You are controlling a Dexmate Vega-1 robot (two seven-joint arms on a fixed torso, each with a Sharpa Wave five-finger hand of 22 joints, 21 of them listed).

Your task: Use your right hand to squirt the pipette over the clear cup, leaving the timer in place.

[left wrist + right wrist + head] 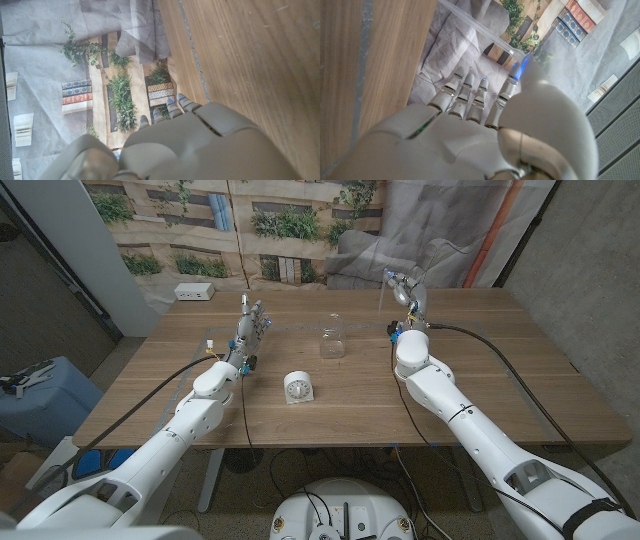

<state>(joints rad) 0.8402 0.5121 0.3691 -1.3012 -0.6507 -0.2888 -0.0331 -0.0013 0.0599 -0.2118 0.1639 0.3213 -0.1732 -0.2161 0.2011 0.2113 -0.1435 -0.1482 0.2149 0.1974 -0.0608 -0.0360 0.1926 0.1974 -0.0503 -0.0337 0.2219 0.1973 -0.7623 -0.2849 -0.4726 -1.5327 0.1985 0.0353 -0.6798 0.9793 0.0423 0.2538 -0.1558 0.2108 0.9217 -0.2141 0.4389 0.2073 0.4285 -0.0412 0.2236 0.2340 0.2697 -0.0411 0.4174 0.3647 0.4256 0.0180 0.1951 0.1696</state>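
The clear cup (332, 342) stands upright at the middle of the wooden table (480, 395). The white round timer (297, 387) stands nearer to me, a little left of the cup. My right hand (405, 288) is raised to the right of the cup, toward the far edge, and pinches the clear pipette (383, 292). In the right wrist view the pipette's tube (480, 31) runs out from between the thumb and fingers of the right hand (485, 125). My left hand (254, 322) stands left of the cup with its fingers apart, holding nothing; its back (200, 145) is seen over bare wood.
A white power strip (195, 292) lies at the table's far left corner. A grey cloth and a printed garden backdrop hang behind the far edge. Cables run along both arms.
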